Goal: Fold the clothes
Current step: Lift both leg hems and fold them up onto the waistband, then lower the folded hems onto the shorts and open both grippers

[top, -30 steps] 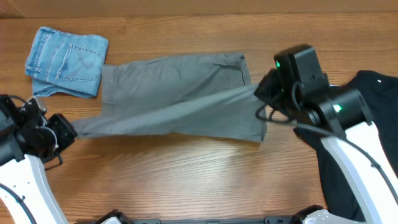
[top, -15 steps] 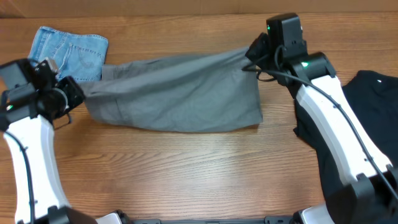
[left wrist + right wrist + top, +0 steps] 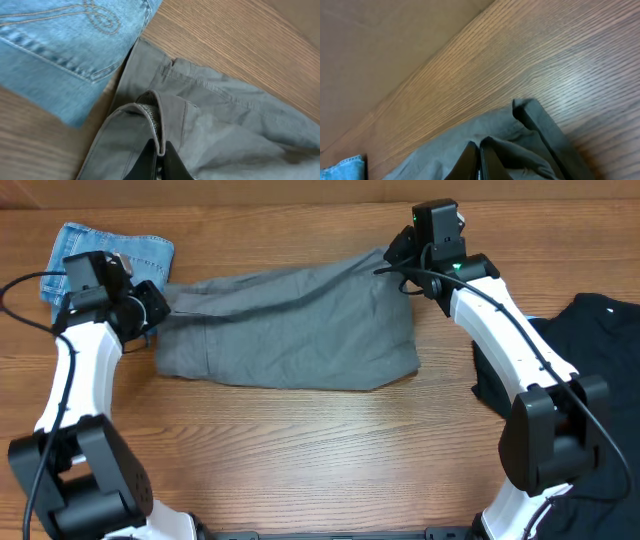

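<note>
Grey-olive cotton shorts (image 3: 290,330) lie mid-table, between the folded light-blue denim garment (image 3: 110,260) and the black garment (image 3: 590,370). Within the last second I have carried the near edge, then stretched low across the cloth, over to the far edge. The shorts now lie doubled lengthwise, so I judge the first fold nearly made. Left gripper (image 3: 159,152): jaws pinched tight on a doubled grey hem. Right gripper (image 3: 479,152): jaws likewise closed on the far right corner.

wooden table (image 3: 300,460) bearing 1 folded light-blue denim garment (image 3: 140,255) at its far left corner and 1 black garment (image 3: 610,360) lying at its right edge.
</note>
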Tool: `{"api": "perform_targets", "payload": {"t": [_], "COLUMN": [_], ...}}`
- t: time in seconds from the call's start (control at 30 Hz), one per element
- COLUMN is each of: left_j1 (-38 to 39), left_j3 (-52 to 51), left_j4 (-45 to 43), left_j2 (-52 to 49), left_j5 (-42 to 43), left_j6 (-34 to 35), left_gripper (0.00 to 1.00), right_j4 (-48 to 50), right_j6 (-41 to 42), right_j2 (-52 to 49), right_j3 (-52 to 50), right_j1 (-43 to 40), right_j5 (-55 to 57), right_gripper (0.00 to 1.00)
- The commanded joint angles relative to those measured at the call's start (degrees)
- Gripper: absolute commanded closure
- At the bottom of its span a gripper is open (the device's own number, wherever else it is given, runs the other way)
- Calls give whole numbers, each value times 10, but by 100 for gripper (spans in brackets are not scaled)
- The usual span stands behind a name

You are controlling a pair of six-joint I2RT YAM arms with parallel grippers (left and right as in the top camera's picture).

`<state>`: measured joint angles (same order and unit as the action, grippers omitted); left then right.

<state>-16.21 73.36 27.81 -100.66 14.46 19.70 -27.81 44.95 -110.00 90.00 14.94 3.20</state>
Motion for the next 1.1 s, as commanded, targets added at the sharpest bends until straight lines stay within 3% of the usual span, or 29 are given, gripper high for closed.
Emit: {"api": "perform_targets", "payload": {"t": [0.0, 0.03, 0.13, 0.17, 0.2, 0.23, 0.37, 0.63, 0.8, 1.07], "left_j1": [3, 3, 2, 1, 0, -2, -13, -22, -22, -22], "left_j3": [5, 5, 5, 6, 10, 16, 55, 85, 84, 84], "left_j4": [-20, -26, -45, -53, -55, -52, 12, 179, 246, 312], "left_j2": [-21, -25, -31, -31, -28, -27, -23, -23, -23, -23], "left_j5": [-11, -11, -11, -9, -8, -9, -9, -10, -16, -28], "left_j6": [18, 18, 18, 18, 17, 15, -16, -76, -94, -121], "left_gripper": [94, 94, 82, 77, 70, 62, 53, 49, 46, 46], "right_j4": [6, 6, 5, 4, 1, -7, -89, -286, -291, -182], "right_j6": [-7, -7, -26, -40, -57, -75, -93, -129, -238, -255], "right_j2": [-18, -20, -23, -23, -22, -22, -20, -20, -20, -21], "right_j3": [14, 14, 14, 14, 14, 15, 17, 8, -35, -186], "right_j1": [-6, -6, -9, -11, -13, -17, -41, -98, -100, -84], "right_j5": [6, 6, 5, 5, 0, -9, -50, -64, -139, -229], "right_gripper": [96, 93, 46, 34, 28, 27, 25, 21, 21, 20]}}
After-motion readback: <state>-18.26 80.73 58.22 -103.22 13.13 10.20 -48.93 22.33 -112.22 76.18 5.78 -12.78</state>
